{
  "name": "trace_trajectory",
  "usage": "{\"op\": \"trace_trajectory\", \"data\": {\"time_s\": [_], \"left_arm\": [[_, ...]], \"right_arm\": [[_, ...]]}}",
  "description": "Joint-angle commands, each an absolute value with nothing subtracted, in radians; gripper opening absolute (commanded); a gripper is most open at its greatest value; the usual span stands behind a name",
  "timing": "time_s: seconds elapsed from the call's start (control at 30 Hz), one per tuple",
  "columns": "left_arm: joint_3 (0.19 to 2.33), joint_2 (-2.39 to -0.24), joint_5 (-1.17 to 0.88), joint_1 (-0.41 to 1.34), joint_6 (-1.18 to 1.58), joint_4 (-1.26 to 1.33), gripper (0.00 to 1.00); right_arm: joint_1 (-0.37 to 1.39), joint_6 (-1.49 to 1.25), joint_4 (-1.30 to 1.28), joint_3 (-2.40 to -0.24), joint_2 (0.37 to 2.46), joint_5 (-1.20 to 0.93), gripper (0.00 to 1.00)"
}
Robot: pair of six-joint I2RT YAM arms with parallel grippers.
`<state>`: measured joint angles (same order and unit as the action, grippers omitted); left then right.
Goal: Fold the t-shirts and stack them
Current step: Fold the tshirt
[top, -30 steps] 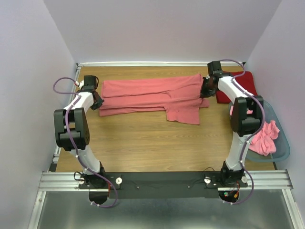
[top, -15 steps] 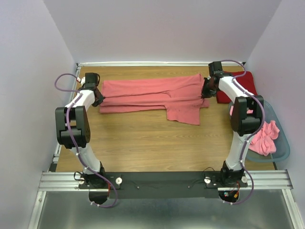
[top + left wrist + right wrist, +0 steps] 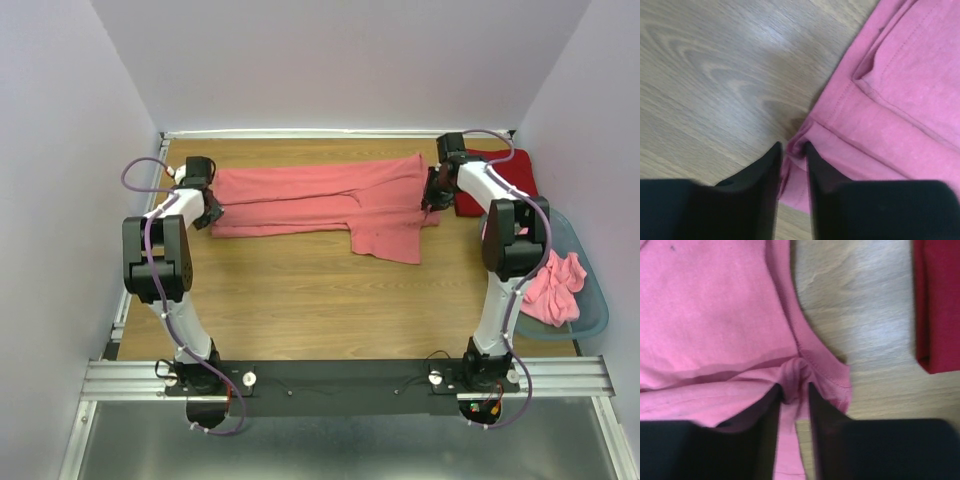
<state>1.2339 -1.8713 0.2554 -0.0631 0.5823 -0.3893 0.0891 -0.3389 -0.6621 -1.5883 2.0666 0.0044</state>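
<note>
Wooden table (image 3: pixel 300 300): salmon t-shirt (image 3: pixel 320 195) lies lengthwise left-to-right.

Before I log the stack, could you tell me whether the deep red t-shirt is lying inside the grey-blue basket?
No, the deep red t-shirt lies on the table, outside the basket.

Top view: the right arm (image 3: pixel 500 225) hides part of the deep red t-shirt (image 3: pixel 512 168) and the basket (image 3: pixel 596 310) rim. On the left gripper (image 3: pixel 208 204) and right gripper (image 3: pixel 432 196), jaws partly open. Left wrist view: salmon t-shirt (image 3: pixel 900 100) cut off at right edge; fingers (image 3: pixel 757 195) blurred at bottom.
</note>
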Motion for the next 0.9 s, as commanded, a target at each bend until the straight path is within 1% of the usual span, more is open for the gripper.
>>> {"op": "trace_trajectory", "data": {"time_s": [0.0, 0.03, 0.07, 0.1, 0.13, 0.2, 0.37, 0.4, 0.43, 0.53, 0.57, 0.6, 0.73, 0.8, 0.83, 0.87], "left_arm": [[1.247, -1.838, 0.331, -0.069, 0.6, -0.382, 0.59], [1.247, -1.823, 0.331, -0.069, 0.6, -0.383, 0.67], [1.249, -1.787, 0.333, -0.068, 0.6, -0.388, 0.75], [1.247, -1.767, 0.334, -0.063, 0.6, -0.393, 0.86], [1.244, -1.746, 0.336, -0.058, 0.6, -0.396, 0.89], [1.223, -1.678, 0.334, -0.049, 0.6, -0.403, 0.93], [1.09, -1.515, 0.328, -0.003, 0.623, -0.41, 0.93], [1.066, -1.493, 0.322, 0.032, 0.627, -0.41, 0.93], [1.043, -1.471, 0.315, 0.044, 0.632, -0.407, 0.92], [0.941, -1.384, 0.281, 0.122, 0.649, -0.399, 0.92], [0.925, -1.372, 0.281, 0.123, 0.649, -0.397, 0.92], [0.911, -1.362, 0.272, 0.167, 0.66, -0.397, 0.92], [0.848, -1.333, 0.271, 0.236, 0.692, -0.385, 0.92], [0.839, -1.327, 0.278, 0.253, 0.695, -0.383, 0.91], [0.842, -1.328, 0.282, 0.28, 0.692, -0.382, 0.9], [0.848, -1.33, 0.284, 0.296, 0.69, -0.38, 0.88]], "right_arm": [[0.069, -0.322, -0.684, -1.594, 2.05, 0.058, 0.4], [0.071, -0.321, -0.684, -1.594, 2.036, 0.054, 0.44], [0.071, -0.318, -0.686, -1.588, 2.002, 0.051, 0.51], [0.072, -0.319, -0.684, -1.58, 1.985, 0.046, 0.54], [0.074, -0.319, -0.686, -1.571, 1.967, 0.037, 0.58], [0.086, -0.318, -0.684, -1.525, 1.905, 0.025, 0.61], [0.147, -0.337, -0.681, -1.37, 1.755, 0.005, 0.61], [0.153, -0.347, -0.677, -1.344, 1.737, -0.026, 0.61], [0.156, -0.363, -0.666, -1.274, 1.72, -0.063, 0.61], [0.173, -0.385, -0.646, -1.157, 1.643, -0.063, 0.61], [0.173, -0.39, -0.643, -1.131, 1.643, -0.064, 0.61], [0.173, -0.39, -0.643, -1.114, 1.637, -0.066, 0.61], [0.195, -0.397, -0.627, -1.049, 1.621, -0.068, 0.6], [0.202, -0.411, -0.617, -1.026, 1.629, -0.052, 0.57], [0.204, -0.417, -0.608, -1.017, 1.638, -0.052, 0.54], [0.207, -0.423, -0.6, -1.012, 1.641, -0.052, 0.52]]}}
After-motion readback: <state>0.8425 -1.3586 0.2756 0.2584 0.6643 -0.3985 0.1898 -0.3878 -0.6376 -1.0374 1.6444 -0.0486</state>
